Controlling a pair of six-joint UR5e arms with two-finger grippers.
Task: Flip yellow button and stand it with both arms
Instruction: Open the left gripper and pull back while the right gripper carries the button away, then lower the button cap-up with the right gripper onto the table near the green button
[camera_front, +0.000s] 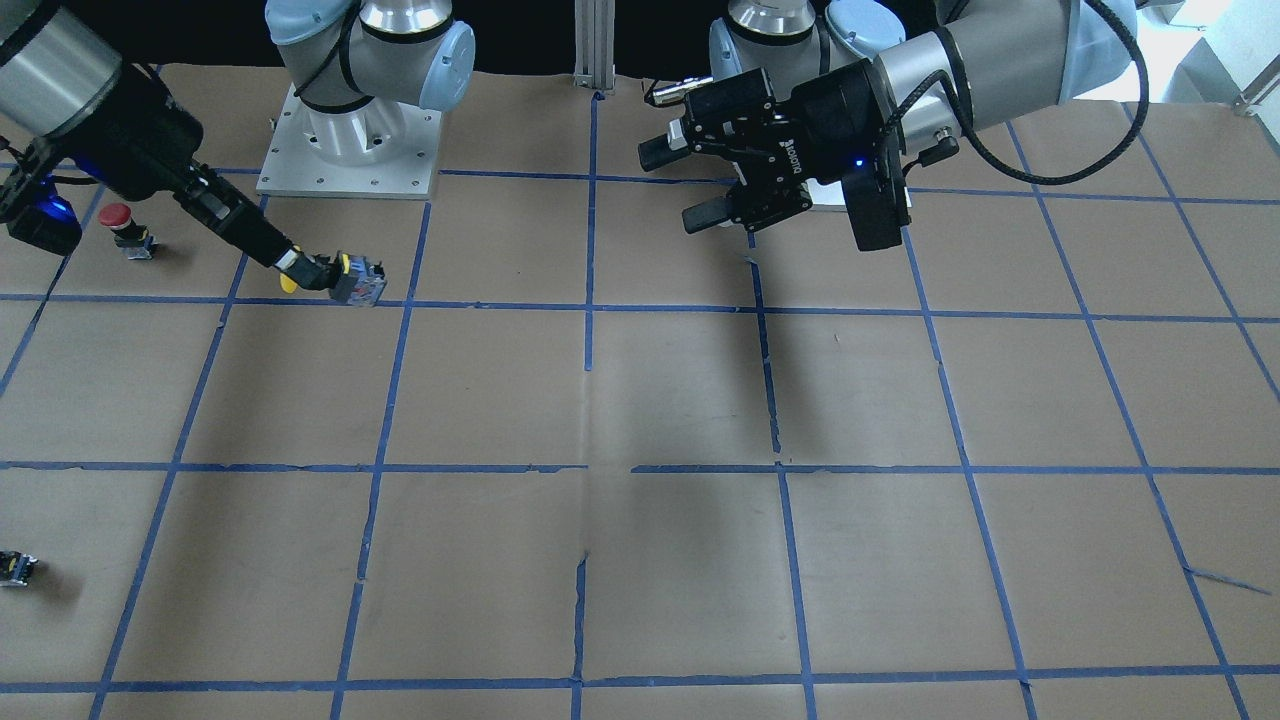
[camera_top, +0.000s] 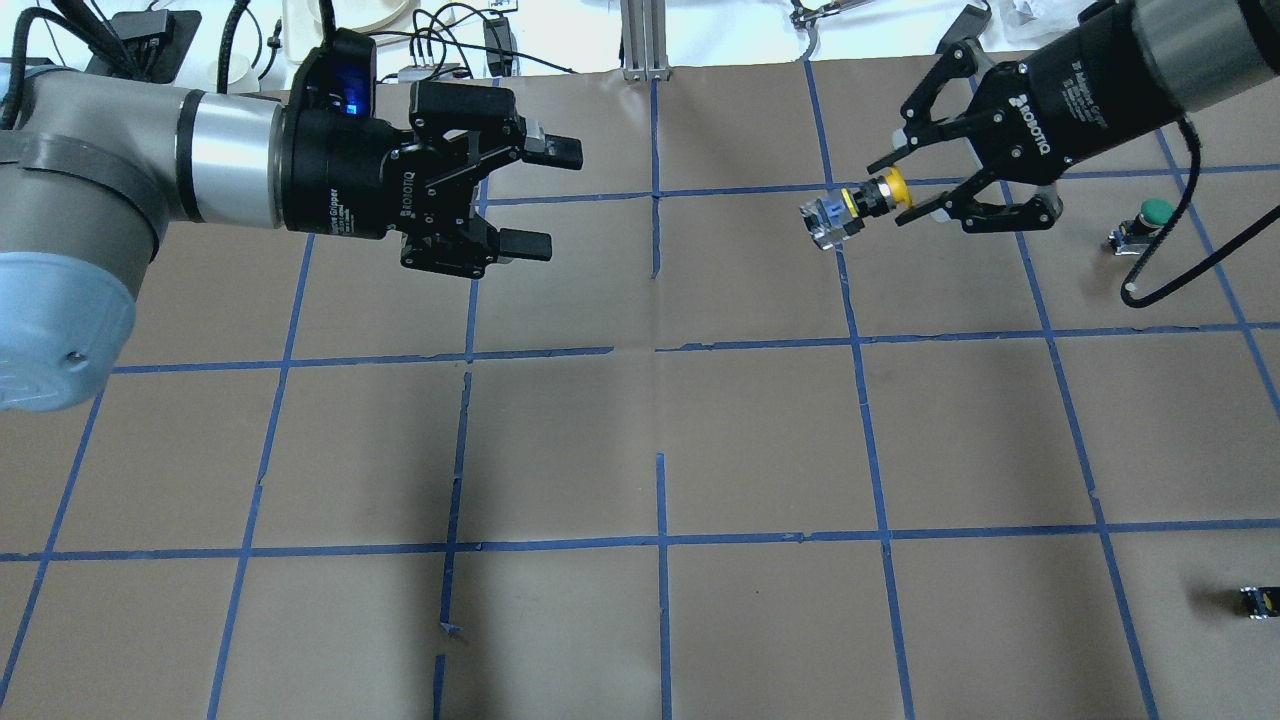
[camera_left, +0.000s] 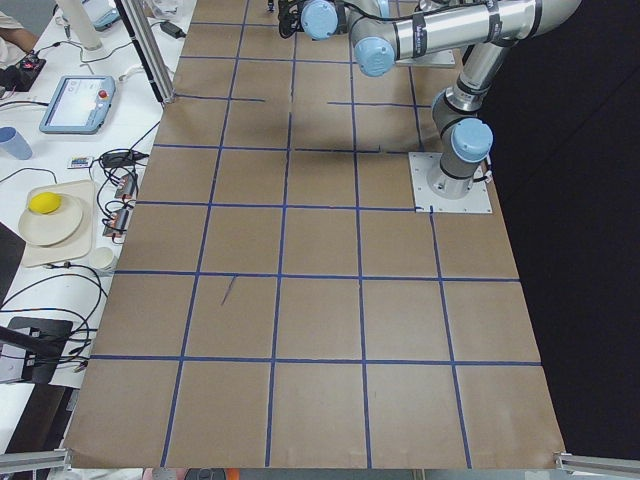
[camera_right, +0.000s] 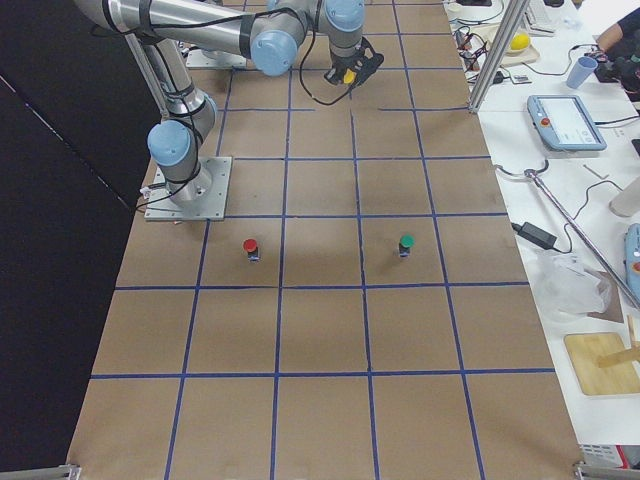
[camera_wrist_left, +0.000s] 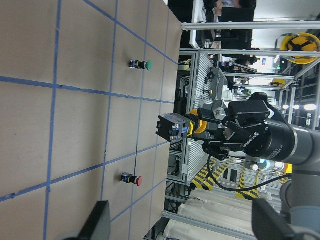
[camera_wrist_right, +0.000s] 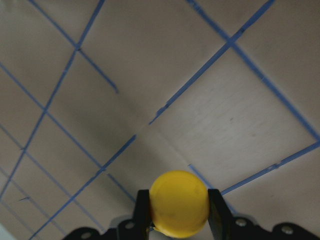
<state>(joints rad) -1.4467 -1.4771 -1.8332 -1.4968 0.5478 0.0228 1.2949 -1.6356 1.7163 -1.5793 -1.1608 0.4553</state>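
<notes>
The robot's black two-finger right hand (camera_top: 900, 190) is closed on a yellow push-button (camera_top: 850, 208). In the right wrist view its fingers (camera_wrist_right: 214, 212) press the round mushroom cap from either side. The push-button, a yellow cap on a black and grey boxy body, is held tilted in the air, clear of the desk. The cap is toward the hand and the body points mostly down at the desk.

Behind the hand, the silver-grey right arm (camera_top: 1180, 50) reaches in from the robot's right side, with a black cable looping beneath it. Opposite, the black two-finger left hand (camera_top: 550, 198) hangs empty, its jaws spread wide. Its fingertips are turned toward the push-button but remain well apart from it. The thick silver-grey left arm (camera_top: 120, 170), with a light-blue joint cap, stretches back behind it.

Below lies the desk (camera_top: 760, 440), covered in brown paper and marked into squares with blue tape. A green-capped push-button (camera_top: 1145, 222) stands upright on it near the right hand, under the arm's cable. A red-capped push-button (camera_front: 120, 228) stands upright beside the right arm in the front-facing view.
</notes>
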